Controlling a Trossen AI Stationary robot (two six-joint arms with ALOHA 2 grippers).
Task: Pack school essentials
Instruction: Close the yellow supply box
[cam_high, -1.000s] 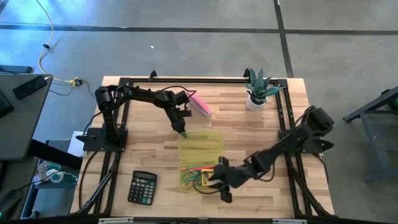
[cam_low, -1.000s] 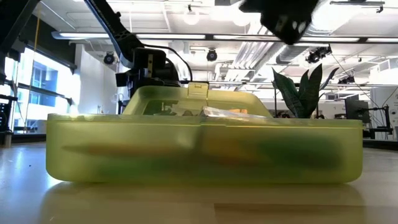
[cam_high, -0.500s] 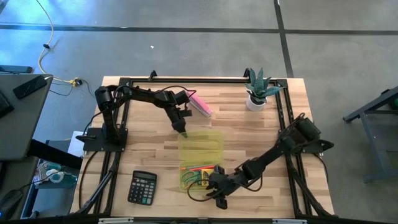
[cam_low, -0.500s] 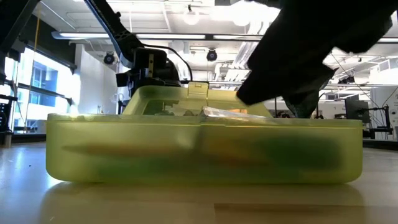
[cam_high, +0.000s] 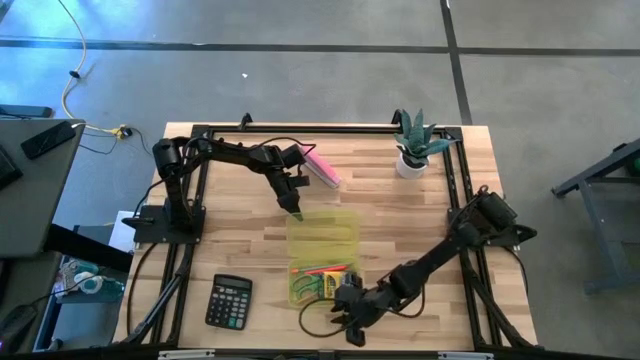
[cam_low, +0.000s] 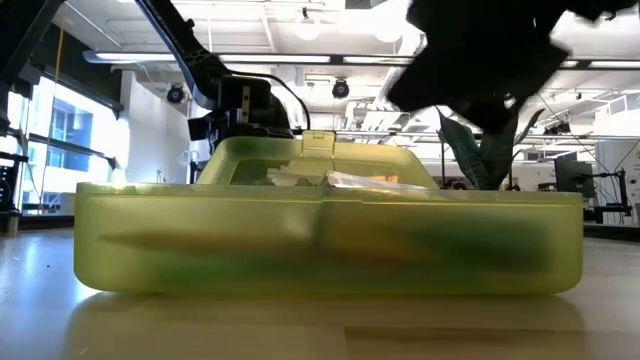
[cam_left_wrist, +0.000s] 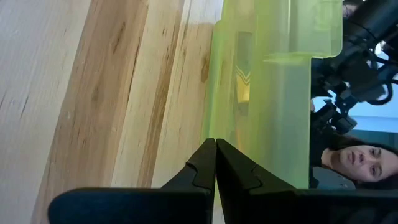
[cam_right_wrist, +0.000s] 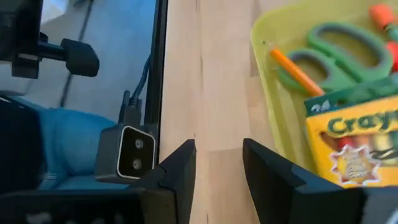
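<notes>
Translucent yellow-green case (cam_high: 322, 257) sits mid-table, its lid half toward the far side, the open tray half toward the near edge. In the tray: crayon box (cam_right_wrist: 357, 142), green-handled scissors (cam_right_wrist: 339, 53), an orange pencil (cam_right_wrist: 296, 70) lying across the scissors, all spread through the tray. Left gripper (cam_high: 295, 213) rests at the far rim of the case, fingers pressed together with nothing between them; the left wrist view shows the tips (cam_left_wrist: 216, 163) just beside the lid's edge, held above the table. Right gripper (cam_high: 350, 322) is low over the table just past the case's near right corner, close to the near table edge; fingers (cam_right_wrist: 179, 174) apart and empty, with a strip of bare board between them and the tray wall to one side. Little room there: the table edge and the black frame rail (cam_right_wrist: 160, 68) run close by, and a small camera block (cam_right_wrist: 132, 154) sits just off the edge. Black calculator (cam_high: 229, 301) lies near-left, well apart from the case, open wood between. Pink stapler (cam_high: 322, 170) lies far of the case, just beside the left arm's wrist. Potted plant (cam_high: 415, 145) stands at the far right, clear of both arms. From the low view, the right arm hangs dark above the right half of the case. A person shows beyond the table in the left wrist view.
</notes>
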